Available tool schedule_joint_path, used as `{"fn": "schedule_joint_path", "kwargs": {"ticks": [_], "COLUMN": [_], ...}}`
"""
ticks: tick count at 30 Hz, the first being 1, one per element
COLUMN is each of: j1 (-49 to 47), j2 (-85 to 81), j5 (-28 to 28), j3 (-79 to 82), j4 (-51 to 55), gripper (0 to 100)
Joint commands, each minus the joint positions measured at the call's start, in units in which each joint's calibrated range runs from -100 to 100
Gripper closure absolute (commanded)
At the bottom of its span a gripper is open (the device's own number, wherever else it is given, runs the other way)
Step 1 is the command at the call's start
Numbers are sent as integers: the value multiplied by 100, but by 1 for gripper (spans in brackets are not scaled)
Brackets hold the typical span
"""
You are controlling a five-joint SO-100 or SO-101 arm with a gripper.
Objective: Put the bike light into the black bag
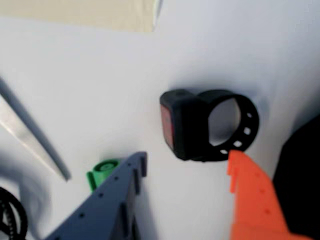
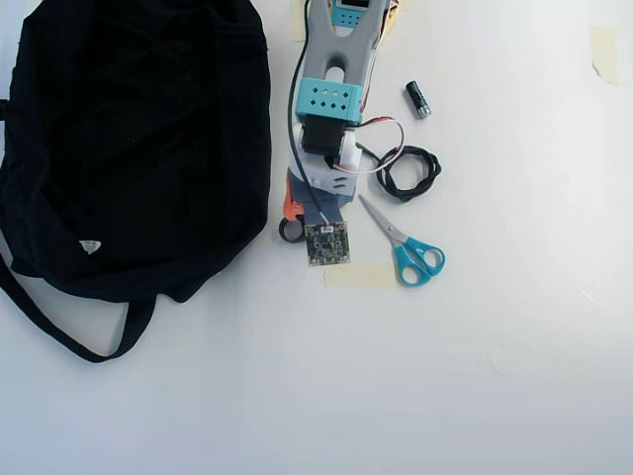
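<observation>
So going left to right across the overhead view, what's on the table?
black bag → bike light at the gripper → coiled black cable, then the small black cylinder and the scissors, which overlap it in position.

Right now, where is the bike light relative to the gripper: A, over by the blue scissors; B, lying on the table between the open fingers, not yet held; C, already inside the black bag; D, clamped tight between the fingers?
B: in the wrist view the bike light lies on the white table just ahead of the open gripper, with neither finger pressing it.
</observation>
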Motion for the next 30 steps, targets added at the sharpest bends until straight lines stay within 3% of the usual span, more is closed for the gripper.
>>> {"fn": "schedule_joint_path", "kwargs": {"ticks": [1,30], "j1": [-48,-100], "j2": [-71,1148], "j5": [57,109], "j3": [-286,-852], "j4": [-53,-380], "gripper": [79,79]}}
